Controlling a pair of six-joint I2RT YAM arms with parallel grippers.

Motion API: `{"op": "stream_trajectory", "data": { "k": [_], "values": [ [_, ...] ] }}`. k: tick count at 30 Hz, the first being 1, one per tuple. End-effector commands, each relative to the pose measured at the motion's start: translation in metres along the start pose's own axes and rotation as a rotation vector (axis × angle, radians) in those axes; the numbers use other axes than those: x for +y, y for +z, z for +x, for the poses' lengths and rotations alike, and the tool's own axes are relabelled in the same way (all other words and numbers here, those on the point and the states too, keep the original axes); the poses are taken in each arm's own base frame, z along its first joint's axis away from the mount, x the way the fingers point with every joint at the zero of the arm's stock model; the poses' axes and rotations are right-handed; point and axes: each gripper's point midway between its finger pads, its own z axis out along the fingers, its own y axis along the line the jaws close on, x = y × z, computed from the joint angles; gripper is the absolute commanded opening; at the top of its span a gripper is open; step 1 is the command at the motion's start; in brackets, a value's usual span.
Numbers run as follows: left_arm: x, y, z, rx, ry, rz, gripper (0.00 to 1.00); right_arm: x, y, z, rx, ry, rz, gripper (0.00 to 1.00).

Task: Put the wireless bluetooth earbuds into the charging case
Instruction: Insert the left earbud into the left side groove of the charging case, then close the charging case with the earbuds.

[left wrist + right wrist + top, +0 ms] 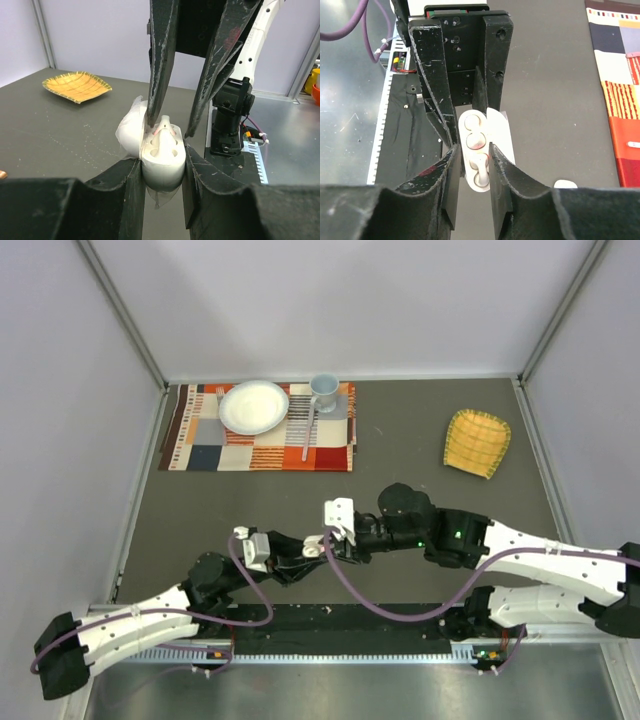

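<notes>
Charging case (160, 172) clamped in the left end effector (162, 162) at frame centre; right end effector (474, 150), narrowly parted, grip unclear, should seat the earbud (480, 172) straight down before withdrawing.

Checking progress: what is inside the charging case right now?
One earbud sits in the end well of the open charging case, between the fingers of the right gripper. The other well looks empty. How deeply it sits is hidden.
</notes>
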Motion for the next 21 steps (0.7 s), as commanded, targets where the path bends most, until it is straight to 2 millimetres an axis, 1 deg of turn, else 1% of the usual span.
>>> {"op": "stream_trajectory", "data": {
  "k": [1, 4, 5, 6, 7, 8, 9, 10, 11, 12, 13, 15, 16, 17, 18, 19, 20, 21],
  "values": [
    [-0.004, 0.005, -0.031, -0.102, 0.037, 0.018, 0.0, -0.007, -0.018, -0.039, -0.123, -0.03, 0.064, 0.3],
    [-0.005, 0.004, -0.028, -0.093, 0.035, 0.028, 0.0, -0.009, -0.029, -0.052, -0.189, -0.033, 0.09, 0.33],
    [-0.006, 0.004, -0.028, -0.094, 0.033, 0.028, 0.0, -0.009, -0.031, -0.06, -0.23, -0.035, 0.099, 0.35],
    [-0.005, 0.004, -0.028, -0.095, 0.032, 0.027, 0.0, -0.009, -0.041, -0.068, -0.273, -0.028, 0.111, 0.39],
    [-0.005, 0.004, -0.028, -0.095, 0.032, 0.025, 0.0, -0.009, -0.045, -0.073, -0.305, -0.025, 0.118, 0.43],
    [-0.005, 0.003, -0.029, -0.098, 0.033, 0.026, 0.0, -0.009, -0.048, -0.078, -0.353, -0.032, 0.128, 0.52],
    [-0.005, 0.003, -0.029, -0.097, 0.033, 0.024, 0.0, -0.008, -0.057, -0.082, -0.385, -0.028, 0.14, 0.57],
    [-0.005, 0.003, -0.028, -0.095, 0.034, 0.023, 0.0, -0.018, -0.064, -0.089, -0.423, -0.014, 0.2, 0.61],
    [-0.005, 0.003, -0.029, -0.097, 0.034, 0.022, 0.0, -0.023, -0.066, -0.086, -0.432, 0.019, 0.237, 0.68],
    [-0.005, 0.003, -0.029, -0.094, 0.035, 0.02, 0.0, -0.029, -0.074, -0.091, -0.465, 0.029, 0.28, 0.71],
    [-0.004, 0.003, -0.03, -0.097, 0.039, 0.019, 0.0, -0.042, -0.078, -0.088, -0.461, 0.051, 0.358, 0.75],
    [-0.004, 0.002, -0.029, -0.095, 0.038, 0.019, 0.0, -0.06, -0.086, -0.081, -0.455, 0.099, 0.474, 0.8],
    [-0.005, 0.002, -0.029, -0.095, 0.038, 0.019, 0.0, -0.078, -0.095, -0.073, -0.438, 0.145, 0.595, 0.86],
    [-0.005, 0.002, -0.029, -0.094, 0.038, 0.02, 0.0, -0.087, -0.098, -0.067, -0.43, 0.196, 0.654, 0.88],
    [-0.005, 0.002, -0.03, -0.096, 0.038, 0.02, 0.0, -0.095, -0.1, -0.057, -0.402, 0.234, 0.714, 0.91],
    [-0.005, 0.002, -0.031, -0.099, 0.041, 0.021, 0.0, -0.104, -0.1, -0.039, -0.341, 0.296, 0.787, 0.98],
    [-0.005, 0.002, -0.032, -0.1, 0.041, 0.022, 0.0, -0.112, -0.104, -0.042, -0.356, 0.416, 0.788, 0.98],
    [-0.005, 0.003, -0.032, -0.097, 0.04, 0.02, 0.0, -0.109, -0.097, -0.041, -0.326, 0.46, 0.727, 0.98]
  ]
}}
